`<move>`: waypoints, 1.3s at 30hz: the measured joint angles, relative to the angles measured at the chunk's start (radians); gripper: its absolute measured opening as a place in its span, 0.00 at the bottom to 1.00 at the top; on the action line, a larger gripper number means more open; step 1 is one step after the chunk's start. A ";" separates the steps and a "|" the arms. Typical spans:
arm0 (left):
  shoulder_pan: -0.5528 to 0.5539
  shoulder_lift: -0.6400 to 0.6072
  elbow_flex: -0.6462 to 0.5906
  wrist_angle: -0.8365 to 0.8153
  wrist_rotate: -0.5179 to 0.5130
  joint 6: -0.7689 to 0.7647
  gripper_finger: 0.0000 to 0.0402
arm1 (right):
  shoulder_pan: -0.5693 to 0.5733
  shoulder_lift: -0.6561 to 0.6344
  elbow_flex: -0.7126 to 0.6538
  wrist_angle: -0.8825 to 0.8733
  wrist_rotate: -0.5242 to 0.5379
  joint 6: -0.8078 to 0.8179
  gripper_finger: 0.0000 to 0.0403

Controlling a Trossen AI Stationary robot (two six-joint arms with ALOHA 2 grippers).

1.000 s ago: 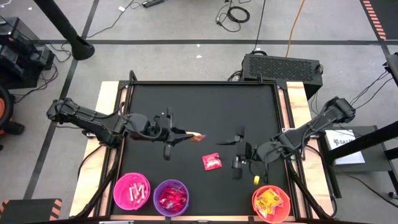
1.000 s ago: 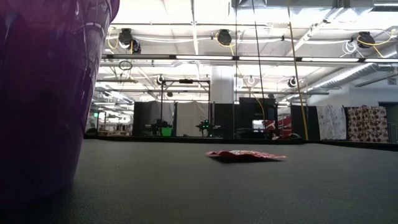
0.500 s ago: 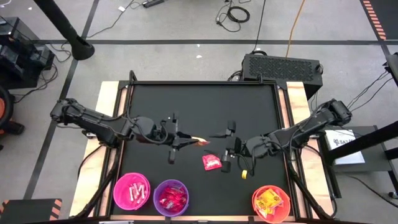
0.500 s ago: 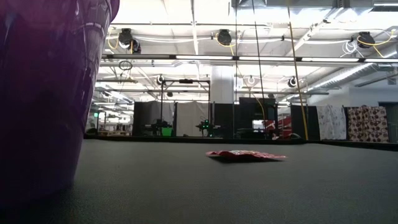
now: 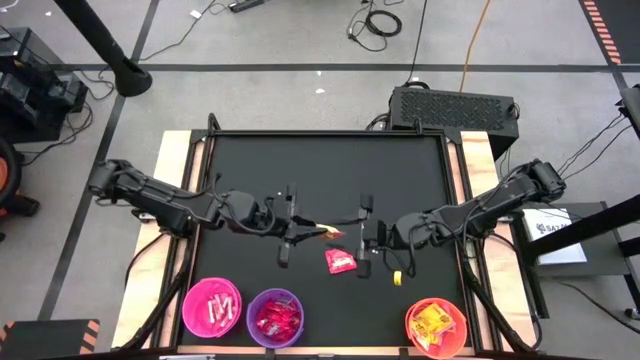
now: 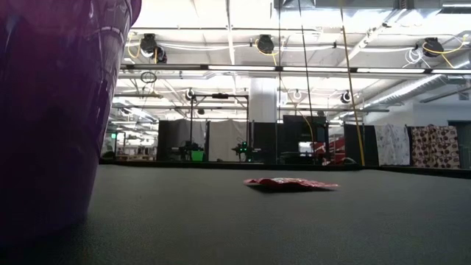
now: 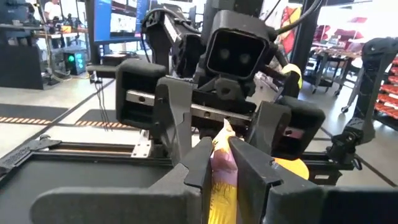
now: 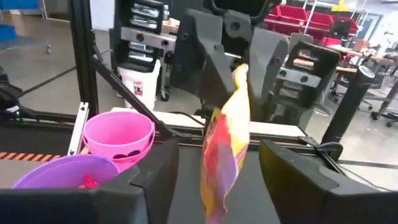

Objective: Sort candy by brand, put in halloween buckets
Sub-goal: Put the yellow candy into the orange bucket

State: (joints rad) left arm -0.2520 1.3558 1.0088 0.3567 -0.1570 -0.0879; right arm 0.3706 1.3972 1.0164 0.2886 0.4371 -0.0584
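Observation:
My left gripper hovers over the middle of the black table, shut on a yellow and red candy packet. The packet sticks out toward my right gripper, which faces it, open. In the right wrist view the packet stands between my right gripper's fingers without touching them. A red candy packet lies flat on the table below. Along the near edge stand the pink bucket, the purple bucket and the orange bucket, each with candy inside. My left gripper pinches one end of the yellow and red packet between its two fingers. The fingers lie level and come from the table's left. The packet stands on edge, juts out past the fingertips toward the right, and hangs clear of the table.
The low view shows the purple bucket's wall close on its left and the red packet flat on the table. Bare black table lies toward the far edge. Wooden rails run along both sides.
My left gripper has moved toward the table's right with the yellow and red packet, which stays clear of the table. My right gripper has moved toward the table's left until its fingers stand on either side of that packet. The red packet has not moved.

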 joint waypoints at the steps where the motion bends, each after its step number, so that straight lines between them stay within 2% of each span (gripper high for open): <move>1: 0.000 0.005 0.000 0.014 0.000 0.012 0.14 | 0.000 0.000 0.000 -0.001 0.000 -0.004 0.52; 13: 0.000 0.011 0.000 0.055 0.000 0.048 0.14 | -0.001 0.000 0.000 -0.009 0.002 -0.037 0.22; 23: -0.006 0.011 0.000 0.040 0.021 0.044 0.15 | -0.001 0.001 0.000 -0.014 0.002 -0.044 0.09; 26: -0.014 0.006 0.000 0.031 0.065 0.042 0.21 | 0.003 0.001 0.000 -0.015 0.001 -0.044 0.09; 29: -0.029 -0.009 0.000 0.023 0.070 0.041 0.32 | 0.007 0.001 0.000 -0.026 0.001 -0.039 0.09; 34: -0.047 -0.037 0.000 0.001 0.001 0.046 0.51 | 0.027 0.001 0.001 -0.066 0.006 0.001 0.08; 37: -0.046 -0.072 0.000 -0.058 -0.030 0.044 0.60 | 0.066 -0.019 0.001 -0.173 0.001 0.084 0.08; 39: -0.047 -0.101 0.000 -0.113 -0.039 0.042 0.64 | 0.096 -0.048 0.009 -0.276 -0.041 0.185 0.08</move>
State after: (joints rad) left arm -0.2990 1.2553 1.0088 0.2433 -0.1959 -0.0463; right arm 0.4662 1.3492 1.0255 0.0124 0.3958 0.1264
